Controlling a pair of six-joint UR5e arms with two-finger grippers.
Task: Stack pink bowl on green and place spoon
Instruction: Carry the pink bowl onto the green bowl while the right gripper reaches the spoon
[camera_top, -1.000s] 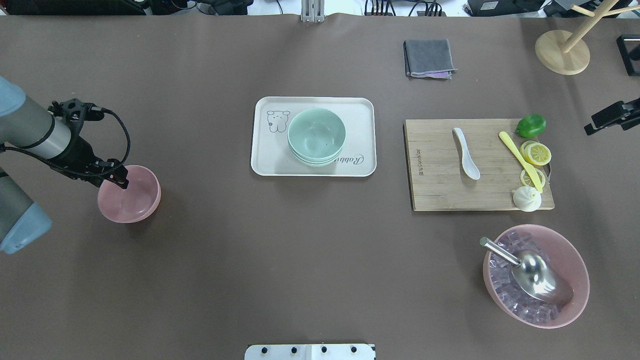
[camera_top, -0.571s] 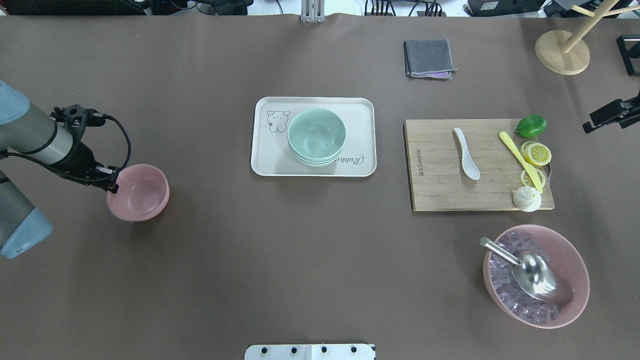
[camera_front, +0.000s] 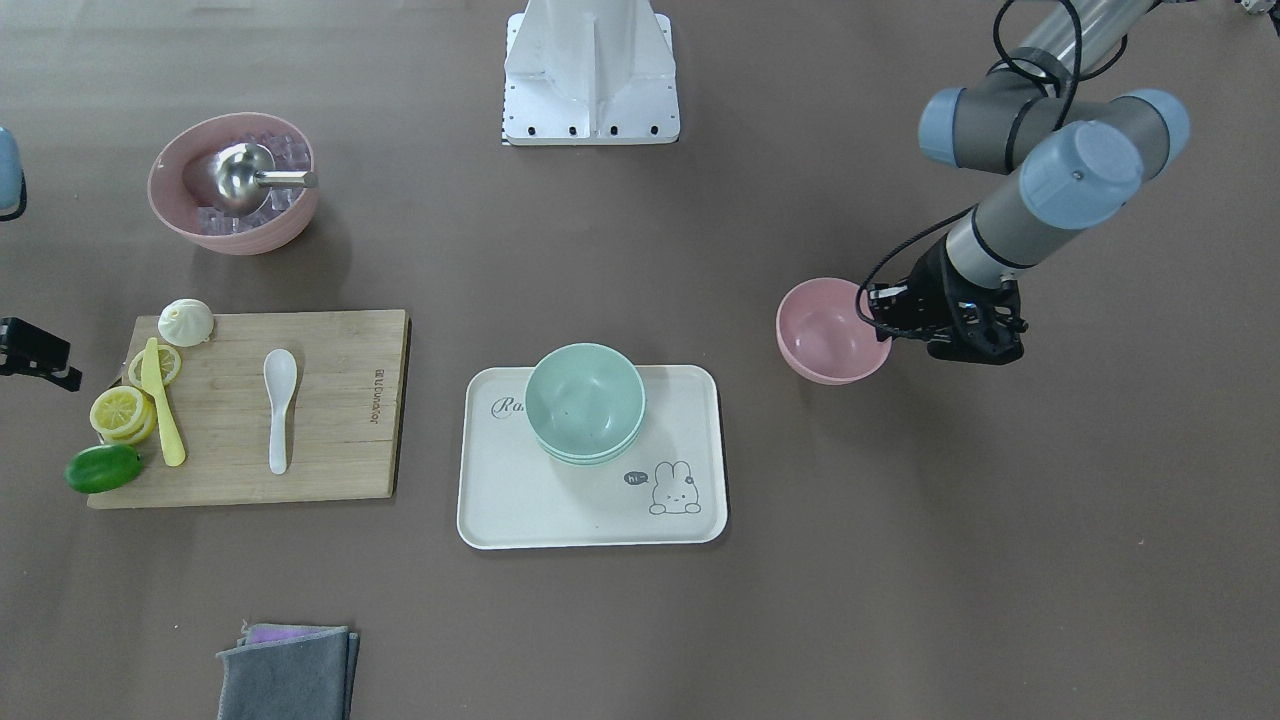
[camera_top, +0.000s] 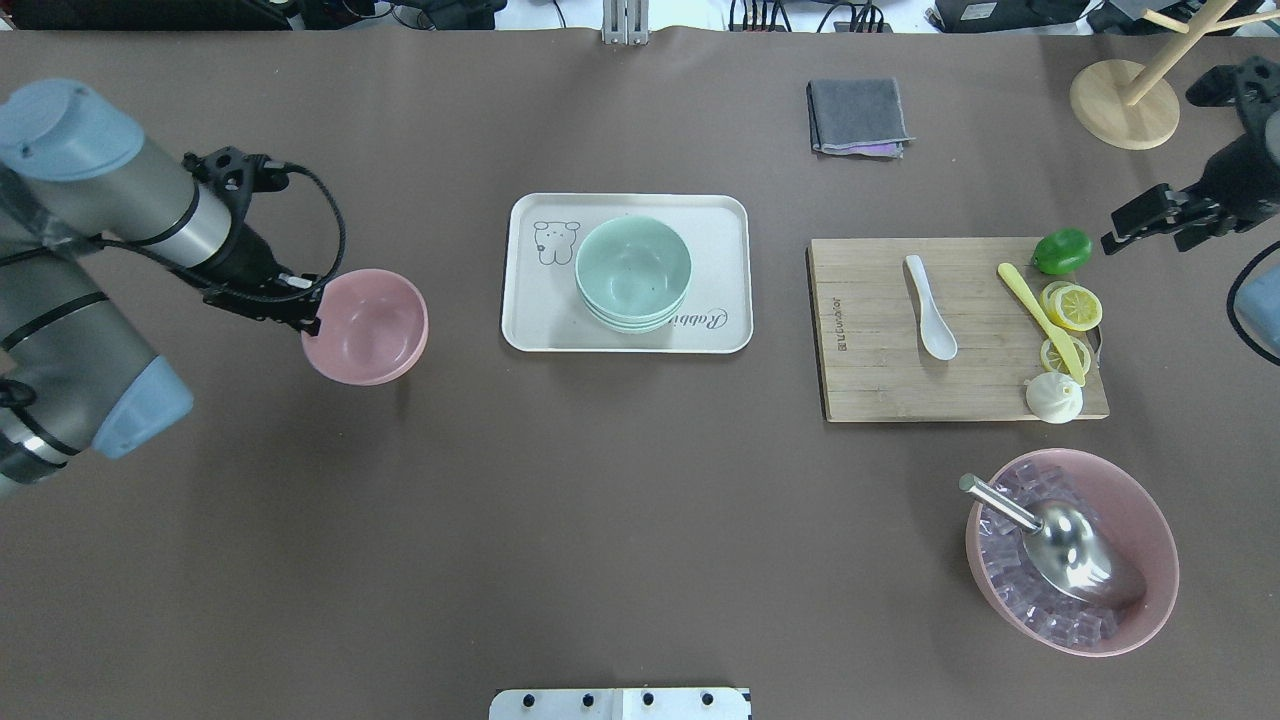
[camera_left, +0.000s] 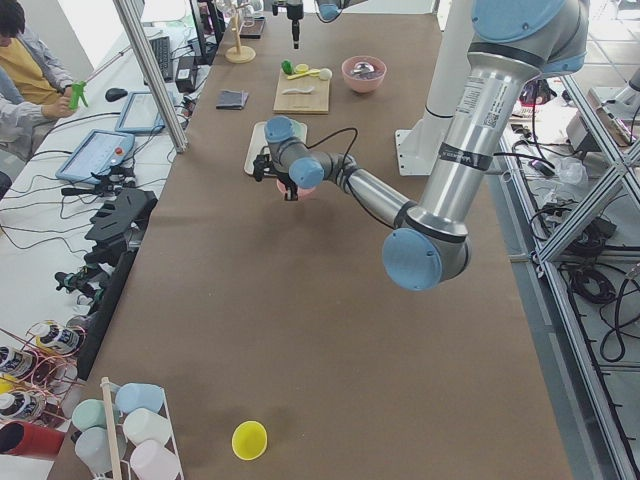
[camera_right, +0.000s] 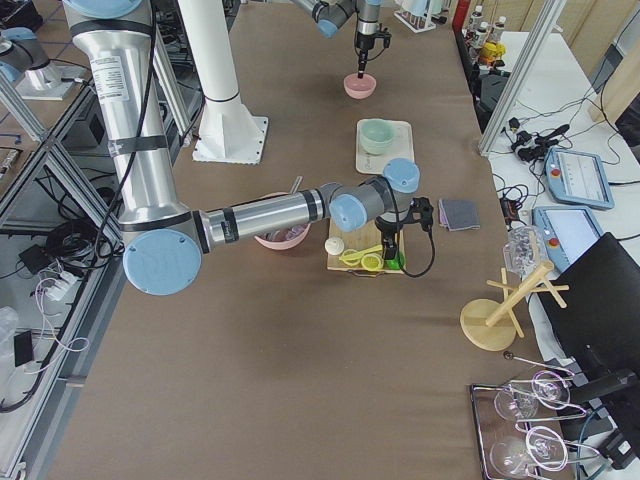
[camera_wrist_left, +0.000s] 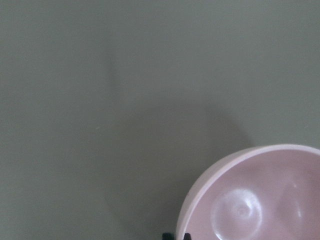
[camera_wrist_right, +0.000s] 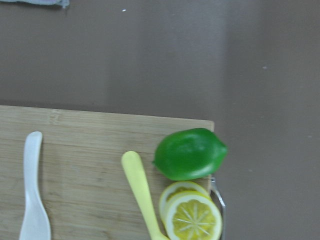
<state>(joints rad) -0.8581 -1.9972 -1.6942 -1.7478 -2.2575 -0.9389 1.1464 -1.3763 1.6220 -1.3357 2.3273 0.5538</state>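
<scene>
Two grippers in view; left gripper (camera_top: 312, 322) pinching rim of pink bowl (camera_top: 372, 325), jaws clamped on it; bowl hanging above table (camera_top: 600, 500), near tray (camera_top: 530, 325) carrying green bowl (camera_top: 632, 265), not touching; spoon (camera_top: 932, 312) lying on cutting board (camera_top: 870, 385), apart from yellow knife (camera_top: 1035, 315); right gripper (camera_top: 1112, 240) hovering near lime (camera_top: 1062, 250), claw apart.

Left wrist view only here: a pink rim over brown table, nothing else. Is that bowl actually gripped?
Observer: Yes. The left gripper pinches the rim of the small matte pink bowl.
Operator: Where is the green one?
Observer: The pale green round bowl sits on a white rectangular tray, apart from the pink bowl.
Operator: And the spoon?
Observer: The white glossy spoon lies on the wooden cutting board, apart from the right gripper.
</scene>
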